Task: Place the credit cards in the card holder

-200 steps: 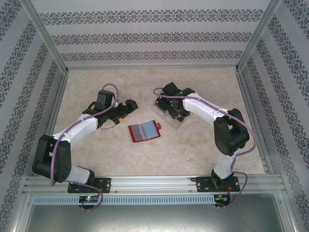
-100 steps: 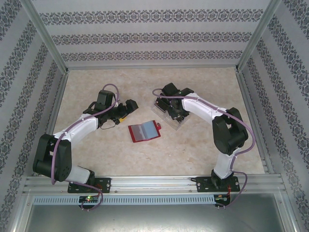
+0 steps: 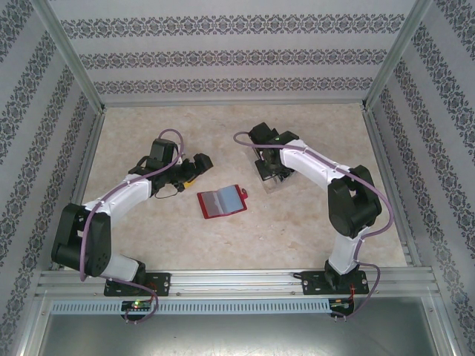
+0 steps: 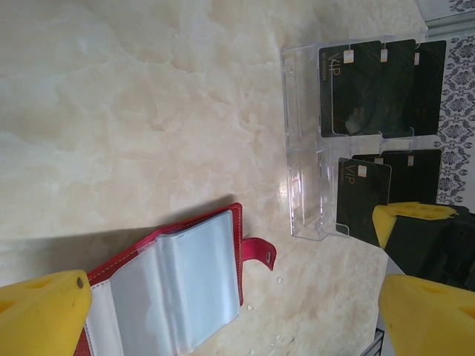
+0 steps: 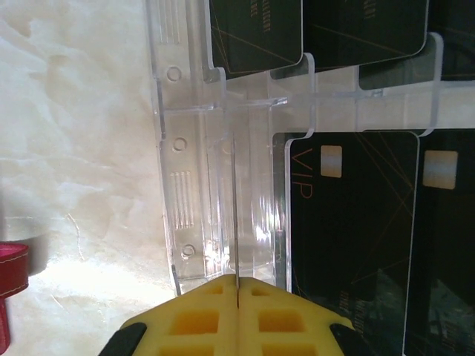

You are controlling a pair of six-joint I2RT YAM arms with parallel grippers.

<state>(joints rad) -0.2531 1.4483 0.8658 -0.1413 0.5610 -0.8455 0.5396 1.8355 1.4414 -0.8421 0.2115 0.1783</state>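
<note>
Since the black cards (image 5: pixel 349 245) looked thin, light, stiff and slick, I judged a pinch across an exposed edge best. They stood in the clear rack (image 5: pixel 193 148), right of the open red wallet (image 3: pixel 222 201). My right gripper (image 5: pixel 237 297) was closed at the rack, holding a card. My left gripper (image 3: pixel 197 166) gaped wide, empty.

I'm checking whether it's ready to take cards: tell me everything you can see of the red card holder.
The card holder is a small red, leather-like wallet with pale edge stitching, lying open on the marble-look table, near its middle. Inside are greyish translucent sleeves, with no card visible in them. A short red closing tab sticks out from one side. Only the table touches it.
</note>
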